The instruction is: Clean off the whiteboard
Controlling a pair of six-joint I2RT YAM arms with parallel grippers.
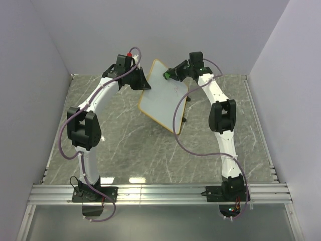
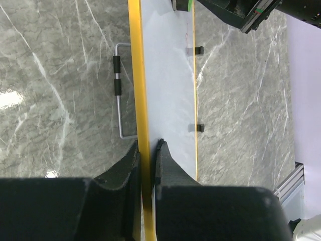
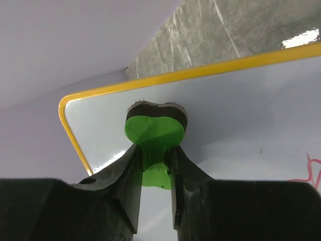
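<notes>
The whiteboard, a square white panel with rounded corners and a thin yellow-orange rim, stands tilted above the grey marble-patterned desk, near the middle of its far edge. The left gripper is clamped on the board's left rim, one finger on each face. Two small black clips sit on the opposite edge. A bent metal wire stand with black sleeves shows behind the board. The right gripper is closed on a small green bow-shaped eraser, whose dark pad presses the white face close to the board's far corner. Faint red marks lie on the face, well apart from the eraser.
</notes>
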